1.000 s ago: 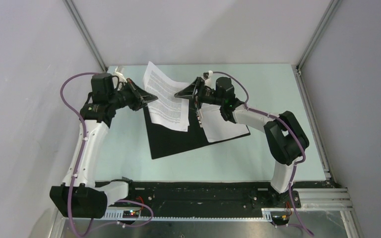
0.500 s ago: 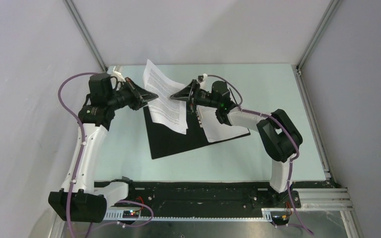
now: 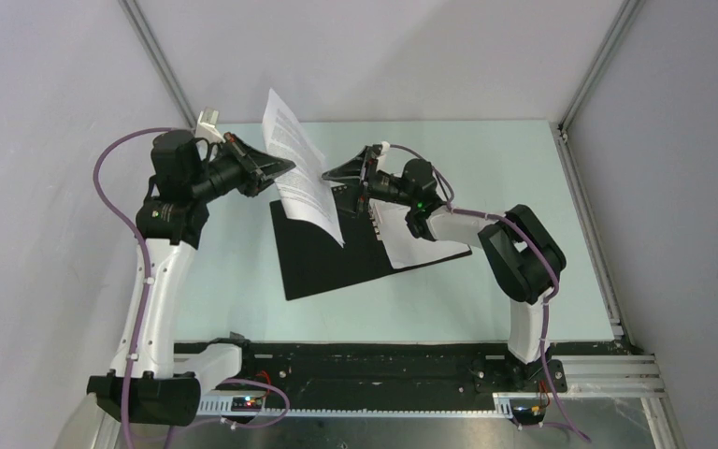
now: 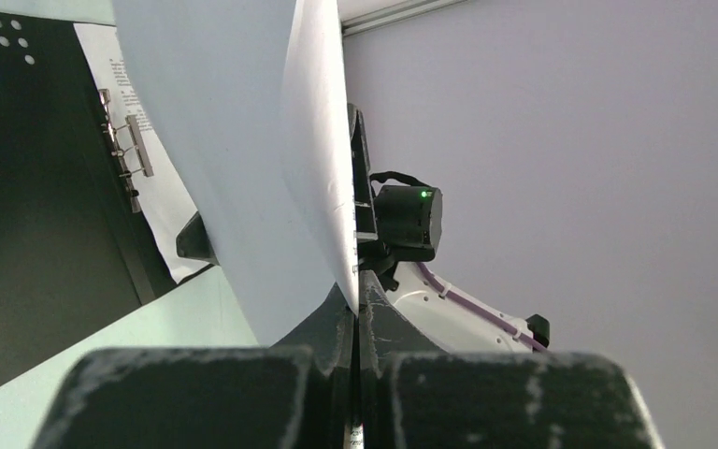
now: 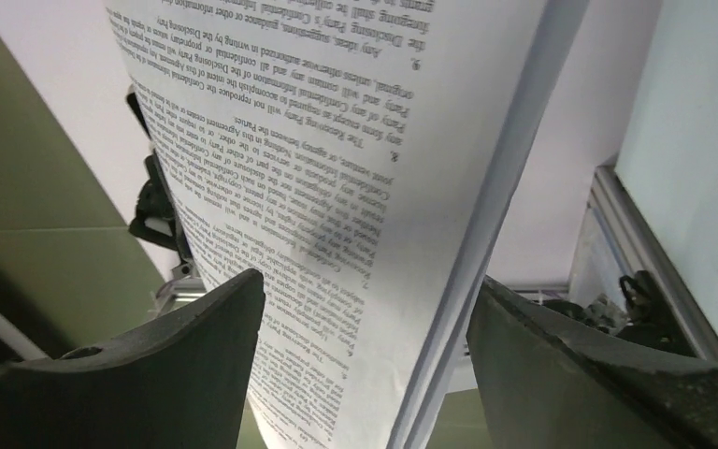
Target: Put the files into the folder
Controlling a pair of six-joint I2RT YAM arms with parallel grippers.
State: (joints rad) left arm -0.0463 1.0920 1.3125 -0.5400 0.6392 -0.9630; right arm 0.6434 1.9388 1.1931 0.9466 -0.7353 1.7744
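Observation:
The files [image 3: 297, 166] are white printed sheets held up in the air, standing steeply on edge above the open folder [image 3: 323, 262], whose black inside faces up. My left gripper [image 3: 285, 167] is shut on the sheets' left edge; the left wrist view shows the jaws closed on the paper [image 4: 243, 140] at my left gripper [image 4: 356, 292]. My right gripper [image 3: 329, 175] is open at the sheets' right side. In the right wrist view the printed sheets [image 5: 337, 168] hang between the spread fingers of my right gripper [image 5: 366, 285], not pinched. The folder's red outside is hidden.
Another white sheet [image 3: 423, 245] lies on the folder's right half beside a metal clip [image 3: 374, 221], which also shows in the left wrist view [image 4: 127, 159]. The pale green table [image 3: 524, 187] is walled by grey panels with metal rails.
My left gripper has risen with the sheets, which now stand steeper. My right gripper has barely moved, staying at the sheets' right side.

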